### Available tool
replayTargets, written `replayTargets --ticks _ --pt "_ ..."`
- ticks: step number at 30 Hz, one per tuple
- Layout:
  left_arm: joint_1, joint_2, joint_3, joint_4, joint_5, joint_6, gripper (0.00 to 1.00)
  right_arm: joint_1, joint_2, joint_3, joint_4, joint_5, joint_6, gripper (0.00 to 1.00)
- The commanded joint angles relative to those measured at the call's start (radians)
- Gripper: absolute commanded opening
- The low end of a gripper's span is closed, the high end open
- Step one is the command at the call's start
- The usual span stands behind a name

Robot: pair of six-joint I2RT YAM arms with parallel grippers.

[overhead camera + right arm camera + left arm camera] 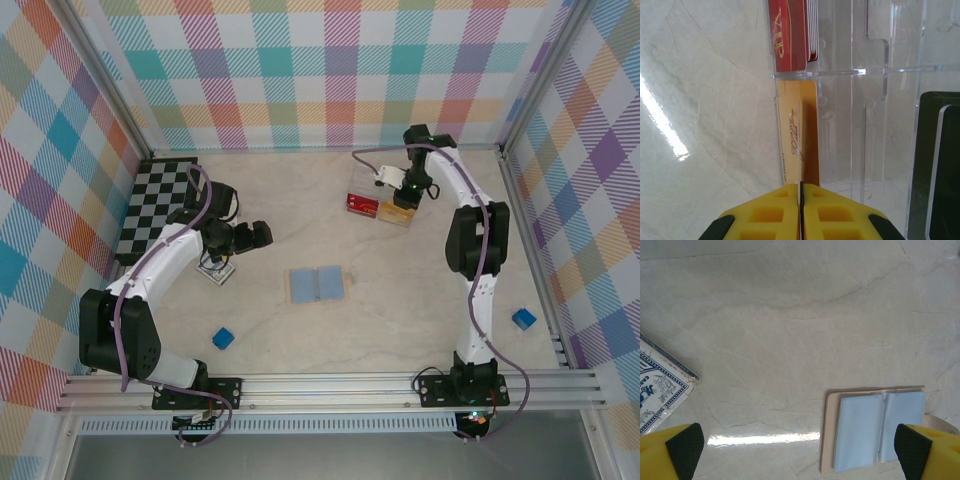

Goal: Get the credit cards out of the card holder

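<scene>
Your right hand (801, 200) is pinched closed on the edge of one gold card (792, 135). The card stands in a compartment of the clear box (380, 203), far-right of the card holder (316, 285). Next compartment over has a stack of red cards (790, 35), edges too tight to count. One dark card (935, 165) sits in a compartment on the other side of the box.

Your left hand (799, 452) is spread wide open and grips nothing. It hangs over bare surface (790, 315) left of the holder, and the holder's panel sits close by one of its fingers (912, 452).

One card holder, lying open and flat mid-surface. Both light blue panels face up, with a tan rim showing along the edges. There is free surface on all four sides of it, the widest stretch on its right side.

One printed pack (660, 390) lies left of the holder under the left arm. One checkerboard (160, 205) lies far-left of the holder, tight to the side wall. There are two blue cubes: one (222, 338) near-left of the holder with room around it, and one (523, 319) well to the holder's right, close to the frame rail.
</scene>
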Motion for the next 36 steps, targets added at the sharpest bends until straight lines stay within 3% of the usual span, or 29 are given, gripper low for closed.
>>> replayTargets --ticks 1,14,21,29,32,36 --pt "0.012 0.000 0.030 -0.029 0.010 0.019 1.00 0.011 0.027 0.042 -0.023 0.016 -0.028 0.11" --pt "0.014 0.006 0.035 -0.043 0.010 0.018 1.00 0.029 0.067 0.122 -0.039 0.012 0.007 0.19" --pt "0.014 -0.002 0.020 -0.036 0.033 0.005 1.00 0.032 -0.042 0.114 -0.043 -0.097 0.150 0.23" --pt "0.012 -0.026 -0.064 0.041 0.173 -0.080 1.00 0.102 -0.359 -0.230 0.150 -0.196 0.546 0.27" --pt "0.005 -0.037 -0.100 0.070 0.223 -0.118 1.00 0.166 -0.492 -0.391 0.215 -0.295 0.678 0.29" --pt "-0.020 -0.051 -0.157 0.133 0.268 -0.168 0.99 0.298 -0.633 -0.568 0.300 -0.245 0.894 0.31"
